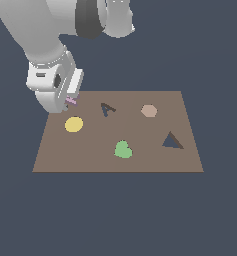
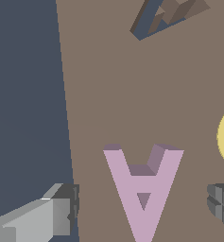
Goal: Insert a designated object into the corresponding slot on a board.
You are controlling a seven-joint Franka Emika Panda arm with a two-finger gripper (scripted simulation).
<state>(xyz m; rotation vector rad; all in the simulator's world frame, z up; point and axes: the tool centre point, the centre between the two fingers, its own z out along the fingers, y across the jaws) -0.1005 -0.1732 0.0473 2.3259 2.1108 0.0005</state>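
pink A block (image 2: 142, 198) between open end effector (image 2: 142, 212) fingers, untouched, on board (image 2: 132, 94)

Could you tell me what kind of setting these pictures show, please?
Most likely a simulated shape-sorting testbed, not a real room: a flat brown board with cutouts like the A slot floats on a featureless dark ground, and the arm's gripper and pink A block look plainly rendered.
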